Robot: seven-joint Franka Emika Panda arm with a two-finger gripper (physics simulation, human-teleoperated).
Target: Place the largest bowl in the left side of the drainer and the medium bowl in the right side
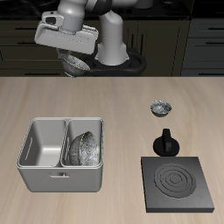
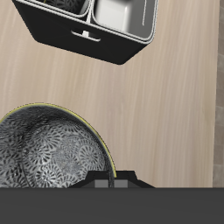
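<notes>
My gripper [image 1: 73, 54] is high above the table's back edge, shut on the rim of a wide grey speckled bowl [image 1: 76, 63], which looks like the largest bowl. In the wrist view this bowl [image 2: 51, 159] hangs just under the gripper [image 2: 112, 180], dark mottled inside. The drainer [image 1: 39, 173] stands near the table's front edge. Its right compartment holds a tilted speckled bowl [image 1: 84, 147], which looks like the medium bowl. Its left compartment [image 1: 42, 145] is empty. The drainer [image 2: 105, 48] also shows in the wrist view, apart from the held bowl.
The smallest bowl [image 1: 160, 108] sits on the table farther back. The stove's black control knob stands just behind the black square stove plate [image 1: 179, 184] near the front edge. The robot's base [image 1: 114, 52] stands at the back.
</notes>
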